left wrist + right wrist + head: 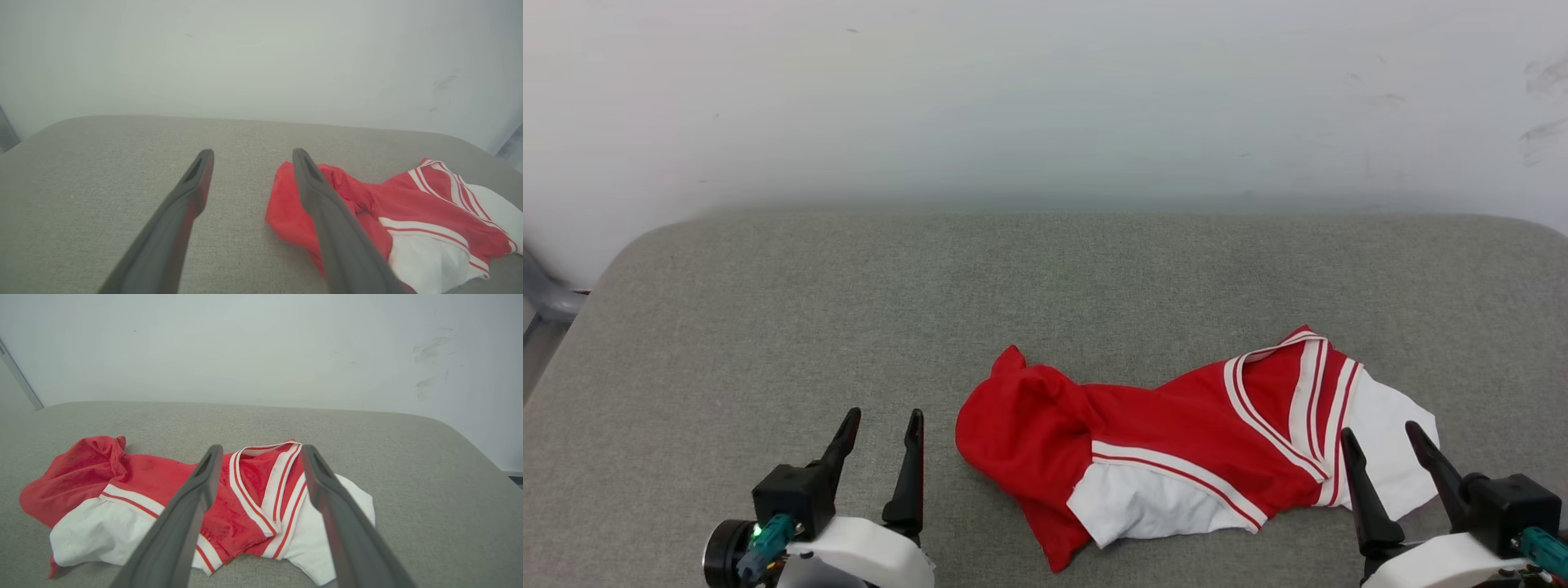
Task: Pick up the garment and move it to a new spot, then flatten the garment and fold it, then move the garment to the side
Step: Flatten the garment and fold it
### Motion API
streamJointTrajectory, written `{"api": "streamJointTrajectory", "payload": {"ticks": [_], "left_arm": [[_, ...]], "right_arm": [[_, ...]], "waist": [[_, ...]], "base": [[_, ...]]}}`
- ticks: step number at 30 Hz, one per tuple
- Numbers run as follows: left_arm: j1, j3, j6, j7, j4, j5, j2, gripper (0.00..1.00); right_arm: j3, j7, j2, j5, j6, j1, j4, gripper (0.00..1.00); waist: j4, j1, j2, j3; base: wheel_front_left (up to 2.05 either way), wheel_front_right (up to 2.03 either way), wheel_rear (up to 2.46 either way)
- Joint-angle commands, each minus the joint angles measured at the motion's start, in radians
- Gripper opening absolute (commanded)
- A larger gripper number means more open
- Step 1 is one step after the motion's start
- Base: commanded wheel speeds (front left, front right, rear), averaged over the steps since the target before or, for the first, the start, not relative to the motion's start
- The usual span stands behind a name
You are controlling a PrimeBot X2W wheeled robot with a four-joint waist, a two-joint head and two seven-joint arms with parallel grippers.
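The garment (1176, 441), a red jersey with white sleeves and red-and-white striped trim, lies crumpled on the grey surface, right of centre and near the front. Its lettering is hidden in the folds. My left gripper (882, 425) stands open just left of the red bunched end, apart from it. My right gripper (1388, 437) is open over the garment's white right sleeve, nothing between its fingers. In the left wrist view the garment (408, 220) lies to the right of the open gripper (251, 157). In the right wrist view the striped neckline (261, 486) shows between the open fingers.
The grey fabric-covered surface (849, 310) has rounded back corners and ends at a pale wall (1045, 98). A grey metal frame (543, 298) shows past the left edge. Bare fabric stretches left of and behind the garment.
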Motion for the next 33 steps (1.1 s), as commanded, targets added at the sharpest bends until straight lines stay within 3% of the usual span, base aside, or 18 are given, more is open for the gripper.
{"api": "streamJointTrajectory", "payload": {"ticks": [1,5,15,19,28,29,30,32,33], "left_arm": [[-0.021,-0.012,-0.011,0.016,0.002,-0.001,0.002,1.0],[-0.066,-0.068,-0.055,0.096,0.003,-0.008,-0.007,1.0],[-0.219,-0.26,-0.203,0.451,0.059,-0.063,-0.054,1.0],[-0.262,-0.307,-0.234,0.567,0.113,-0.085,-0.064,1.0],[-0.327,-0.38,-0.267,0.701,0.228,-0.088,-0.069,1.0],[-0.336,-0.387,-0.272,0.707,0.237,-0.087,-0.069,0.79],[-0.343,-0.397,-0.274,0.716,0.246,-0.089,-0.071,0.42],[-0.362,-0.425,-0.286,0.725,0.27,-0.081,-0.069,0.0],[-0.37,-0.432,-0.29,0.718,0.272,-0.078,-0.069,0.0]], "right_arm": [[0.003,0.012,0.005,0.008,-0.001,0.018,-0.019,1.0],[0.0,0.033,0.006,0.016,-0.001,0.029,-0.048,1.0],[0.0,0.061,0.006,0.029,-0.001,0.001,-0.06,1.0],[0.007,0.06,0.006,0.031,-0.001,-0.019,-0.052,1.0],[0.01,0.052,0.006,0.04,-0.001,-0.045,-0.033,1.0],[0.01,0.051,0.006,0.043,-0.001,-0.046,-0.031,1.0],[0.01,0.048,0.006,0.046,-0.001,-0.048,-0.029,1.0],[0.012,0.044,0.006,0.05,-0.001,-0.057,-0.023,1.0],[0.012,0.042,0.006,0.053,-0.001,-0.06,-0.021,1.0]], "waist": [[-0.002,0.0001,0.0,0.002],[-0.001,0.0001,0.0,0.008],[-0.023,0.0001,0.0,0.054],[-0.041,0.0001,0.0,0.085],[-0.065,0.0001,0.0,0.132],[-0.066,0.0001,0.0,0.135],[-0.066,0.0001,0.0,0.139],[-0.067,0.0001,0.0,0.145],[-0.066,0.0001,0.0,0.146]], "base": [[0.0,0.0,0.0],[0.0,0.0,0.0],[0.0,0.0,0.0],[0.0,0.0,0.0],[0.0,0.0,0.0],[0.0,0.0,0.0],[0.0,0.0,0.0],[0.0,0.0,0.0],[0.0,0.0,0.0]]}}
